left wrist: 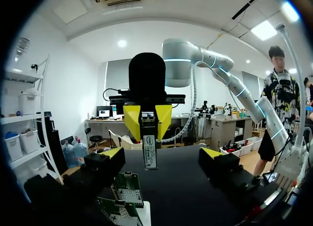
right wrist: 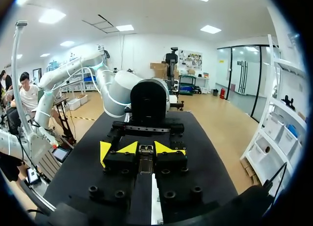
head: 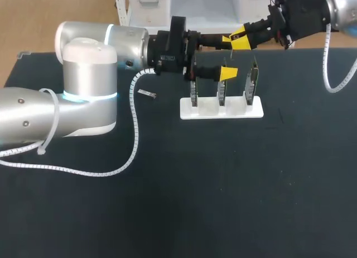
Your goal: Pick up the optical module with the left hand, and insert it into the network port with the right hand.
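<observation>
**Handover point above the card rack.** The right gripper [left wrist: 146, 119], on the arm at the far right corner, has its fingers closed on the upper end of the optical module [left wrist: 150, 155]. The module's long axis hangs straight down from the yellow tips toward the bench [head: 167, 202]. The left gripper [head: 227, 56] faces it tip to tip. Its fingers stand wide apart on either side of the module and touch nothing. Three green network cards [head: 222, 91] stand upright in a white holder [head: 207, 110], below the module's free end and slightly to one side. The right arm already carries the part, so it is the nearer one for insertion. Which card bears the network port, and whether the module sits square over it, probably cannot be settled from these views. A small loose part [head: 146, 93] lies apart on the bench.
</observation>
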